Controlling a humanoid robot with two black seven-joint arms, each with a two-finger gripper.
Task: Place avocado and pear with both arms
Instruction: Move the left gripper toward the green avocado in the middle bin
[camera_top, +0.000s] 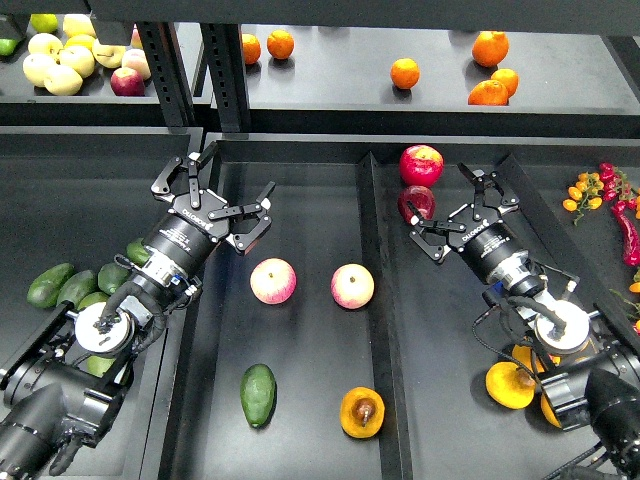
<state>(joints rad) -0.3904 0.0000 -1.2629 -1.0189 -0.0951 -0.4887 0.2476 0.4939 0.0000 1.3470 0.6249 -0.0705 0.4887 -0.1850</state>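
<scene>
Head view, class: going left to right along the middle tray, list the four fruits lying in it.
avocado → left pink-yellow apple → right pink-yellow apple → pear

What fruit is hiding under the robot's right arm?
Yellow-orange fruits peek out from under the right arm, in the right-hand tray. The arm covers part of them, so how many lie there cannot be counted. Its pincer is open and empty.
</scene>
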